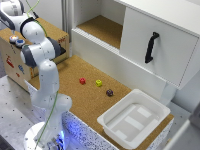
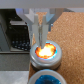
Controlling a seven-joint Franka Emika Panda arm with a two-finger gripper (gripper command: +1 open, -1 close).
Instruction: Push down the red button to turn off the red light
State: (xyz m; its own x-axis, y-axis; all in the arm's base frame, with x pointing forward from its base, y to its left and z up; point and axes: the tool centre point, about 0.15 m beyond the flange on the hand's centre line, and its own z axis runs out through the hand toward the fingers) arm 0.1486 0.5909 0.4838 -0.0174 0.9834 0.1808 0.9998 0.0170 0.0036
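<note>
The red button [image 2: 46,51] is a small round button glowing orange in a grey ring, on top of the wooden box [image 1: 15,62] at the exterior view's left. It also shows in the exterior view [image 1: 12,38], just below the fingers. My gripper [image 2: 40,43] is shut, with its fingers pressed together and nothing between them. Its tips stand right over the button's far edge; I cannot tell whether they touch it. The gripper [image 1: 12,33] hangs from the arm above the box. A similar blue button [image 2: 47,79] sits beside the red one.
A red cube [image 1: 82,80], a yellow cube [image 1: 99,83] and a dark cube [image 1: 109,92] lie on the cork table. A white bin [image 1: 150,107] stands at the front right. A white cabinet with a black handle [image 1: 151,47] stands behind.
</note>
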